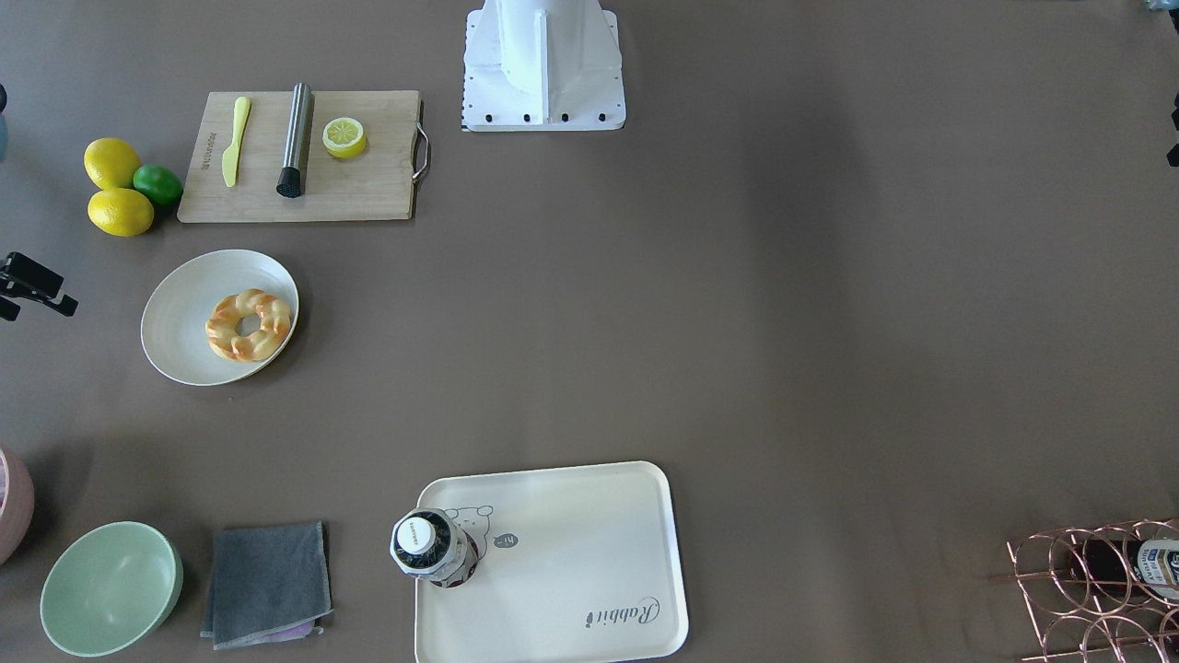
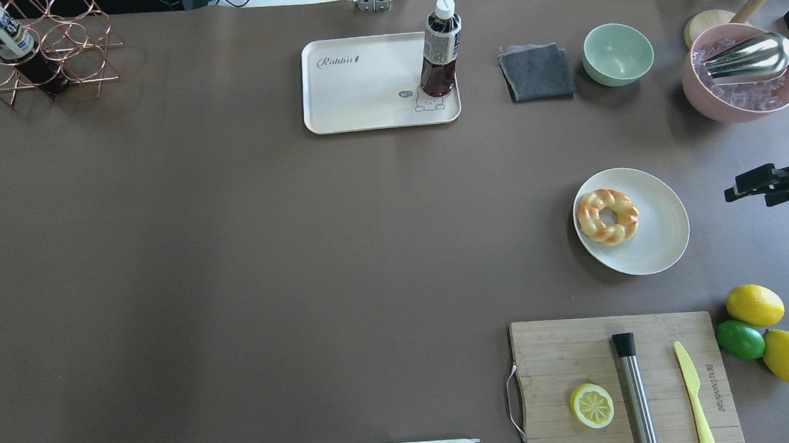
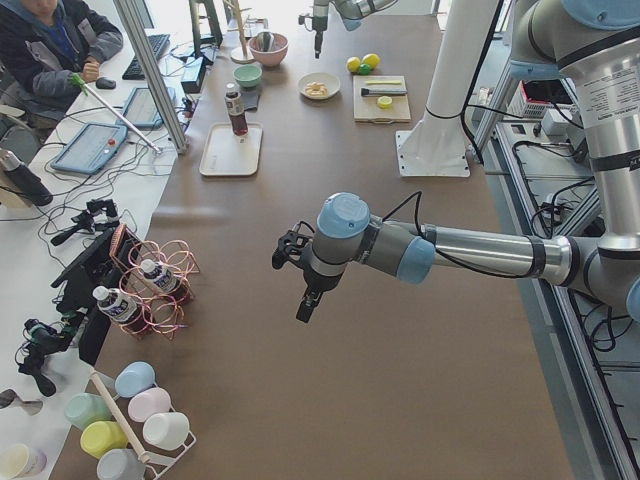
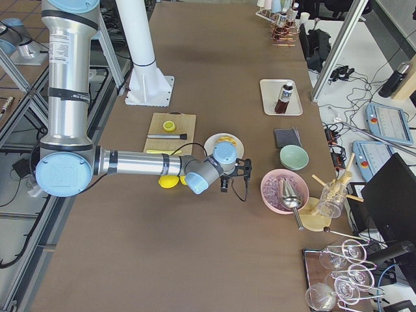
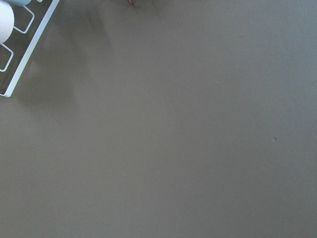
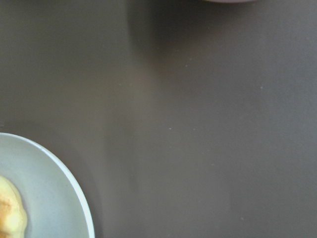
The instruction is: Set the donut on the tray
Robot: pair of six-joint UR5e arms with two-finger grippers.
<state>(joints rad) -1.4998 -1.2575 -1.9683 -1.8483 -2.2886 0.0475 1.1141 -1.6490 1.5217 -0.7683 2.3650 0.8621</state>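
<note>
Task not yet started: donut [image 2: 607, 216] is lying on the plate [image 2: 665, 241], well apart from the tray [image 2: 360, 88]; right tool [image 2: 734, 188] is hovering nearby, jaws apart; left tool [image 3: 304, 310] state unreadable.

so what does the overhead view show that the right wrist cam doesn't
Only the overhead: the tray with a bottle standing on it, and the cutting board. Only the right wrist: nothing new, just bare table up close. Both: the donut on the white plate, off centre, though the wrist view crops both to a corner.
</note>
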